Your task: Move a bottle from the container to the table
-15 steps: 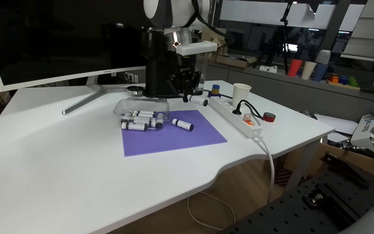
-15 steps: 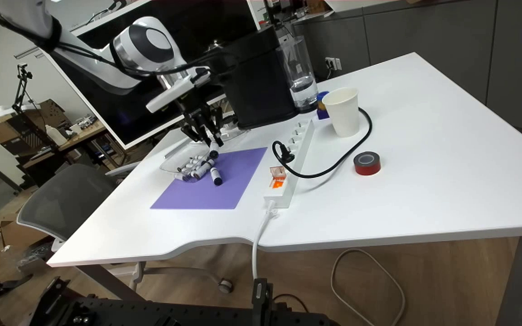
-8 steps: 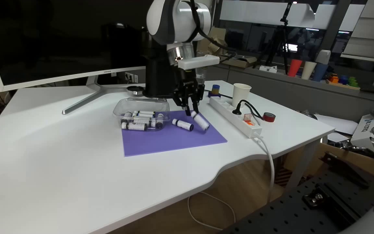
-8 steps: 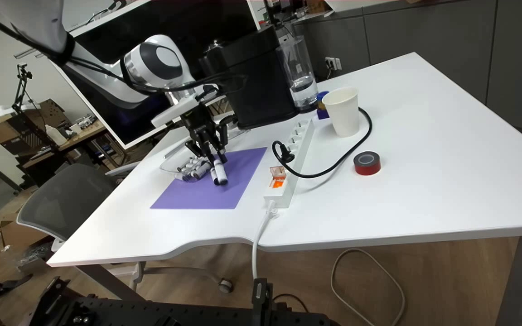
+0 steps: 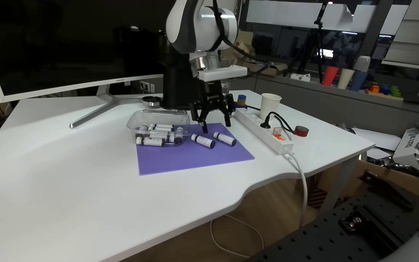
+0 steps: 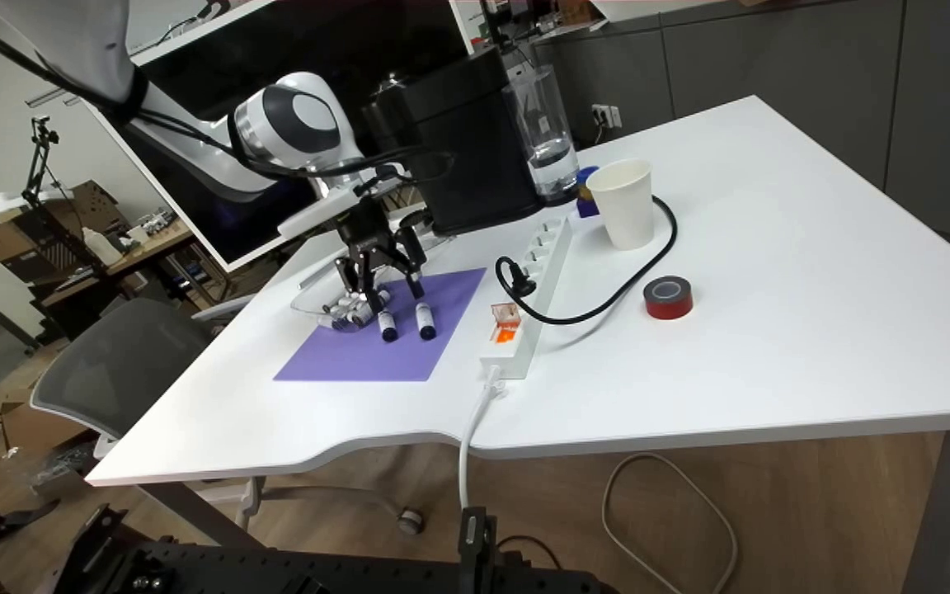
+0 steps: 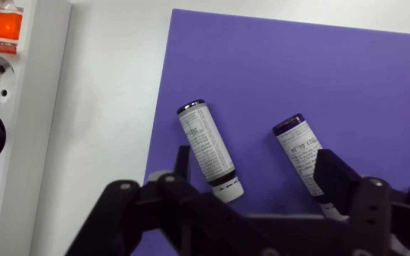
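Observation:
Two small white bottles with dark ends lie side by side on the purple mat [image 5: 187, 160], which rests on the white table [image 5: 86, 182]. The bottle [image 5: 225, 139] nearer the power strip appears in the wrist view as the left bottle [image 7: 206, 142]. Above the pair my gripper [image 5: 216, 125] stands wide open and holds nothing. One finger partly covers the second bottle [image 7: 299, 153] in the wrist view; whether it touches I cannot tell. Several similar bottles lie in the clear plastic container [image 5: 158, 117] at the mat's far corner.
Beside the mat runs a white power strip [image 5: 262, 131] with a black plug and cable. Past it stand a paper cup [image 6: 623, 206] and a roll of red tape [image 6: 668, 297]. A black bin [image 6: 467, 148] and a monitor [image 5: 67, 43] rise behind.
My gripper came down with the bottle, laid it on the mat and opened, letting it go. The bottle alongside has shifted slightly toward the container.

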`<move>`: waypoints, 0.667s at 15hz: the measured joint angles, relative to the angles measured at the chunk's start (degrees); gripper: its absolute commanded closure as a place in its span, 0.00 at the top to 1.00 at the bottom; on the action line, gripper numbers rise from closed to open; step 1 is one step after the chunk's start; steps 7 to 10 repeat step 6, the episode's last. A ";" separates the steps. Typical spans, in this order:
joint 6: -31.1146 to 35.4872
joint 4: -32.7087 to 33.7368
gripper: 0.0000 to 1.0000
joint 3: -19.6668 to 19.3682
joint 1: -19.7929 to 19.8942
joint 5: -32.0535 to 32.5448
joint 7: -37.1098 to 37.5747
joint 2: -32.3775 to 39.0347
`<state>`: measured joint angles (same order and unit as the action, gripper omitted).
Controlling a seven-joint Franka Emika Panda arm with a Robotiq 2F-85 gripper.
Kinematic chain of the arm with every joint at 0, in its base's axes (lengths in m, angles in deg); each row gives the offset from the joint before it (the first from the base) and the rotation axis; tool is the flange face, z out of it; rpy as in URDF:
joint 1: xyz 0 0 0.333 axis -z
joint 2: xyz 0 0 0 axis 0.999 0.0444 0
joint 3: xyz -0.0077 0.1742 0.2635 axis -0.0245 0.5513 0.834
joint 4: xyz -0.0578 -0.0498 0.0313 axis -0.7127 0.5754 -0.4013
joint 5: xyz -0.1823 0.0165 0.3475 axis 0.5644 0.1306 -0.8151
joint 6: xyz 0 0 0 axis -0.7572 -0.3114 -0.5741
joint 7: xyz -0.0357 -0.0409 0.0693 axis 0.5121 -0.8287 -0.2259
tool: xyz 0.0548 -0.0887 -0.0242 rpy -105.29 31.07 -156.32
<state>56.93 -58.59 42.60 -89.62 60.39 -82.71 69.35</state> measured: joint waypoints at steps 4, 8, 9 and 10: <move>-0.98 0.14 1.00 -1.10 0.12 -0.04 2.26 -1.23; -1.45 0.14 1.00 -1.50 0.10 0.09 3.06 -2.54; -1.45 0.14 1.00 -1.50 0.10 0.09 3.06 -2.54; -1.45 0.14 1.00 -1.50 0.10 0.09 3.06 -2.54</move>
